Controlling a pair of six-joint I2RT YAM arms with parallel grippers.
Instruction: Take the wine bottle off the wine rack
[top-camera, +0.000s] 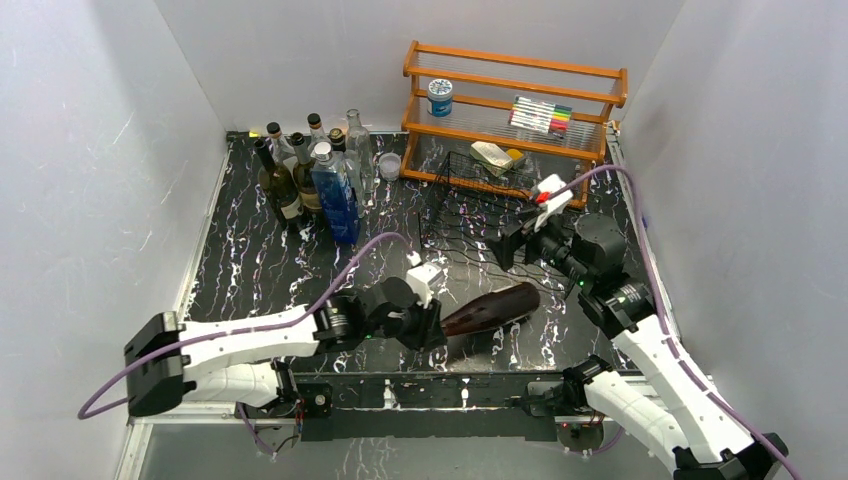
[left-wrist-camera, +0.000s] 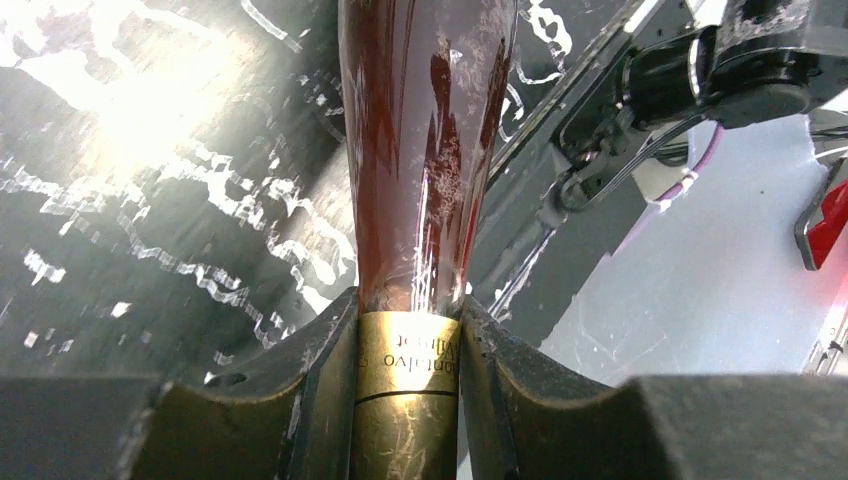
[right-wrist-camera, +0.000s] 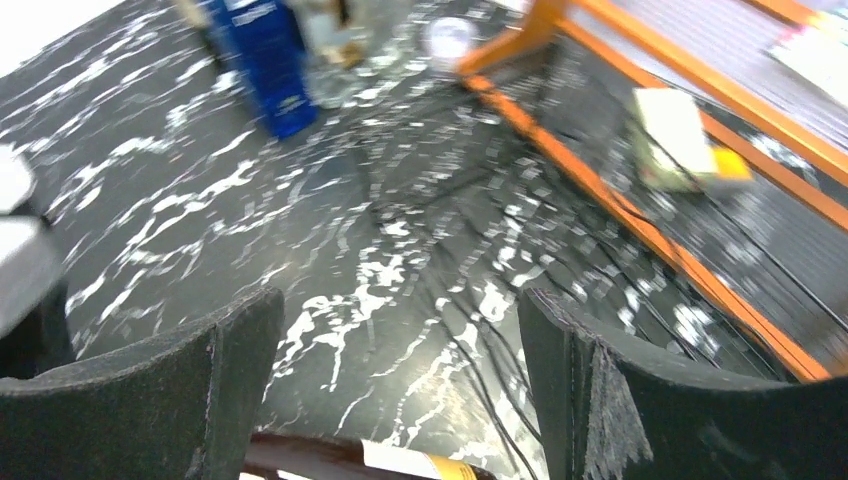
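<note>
The dark red wine bottle (top-camera: 492, 308) is held sideways above the black marbled table, in front of the black wire rack (top-camera: 470, 205) and off it. My left gripper (top-camera: 432, 326) is shut on the bottle's gold-foiled neck (left-wrist-camera: 408, 380); the red body (left-wrist-camera: 425, 140) stretches away from the wrist camera. My right gripper (top-camera: 508, 245) is open and empty, held over the rack's front part. In the right wrist view its fingers (right-wrist-camera: 235, 370) stand wide apart above the rack wires (right-wrist-camera: 500, 330), with a strip of the bottle (right-wrist-camera: 380, 462) at the bottom edge.
An orange wooden shelf (top-camera: 515, 105) stands behind the rack with a can, markers and a sponge. Several upright bottles (top-camera: 315, 175), one of them blue, cluster at the back left. A small clear cup (top-camera: 389, 165) stands by the shelf. White walls enclose the table.
</note>
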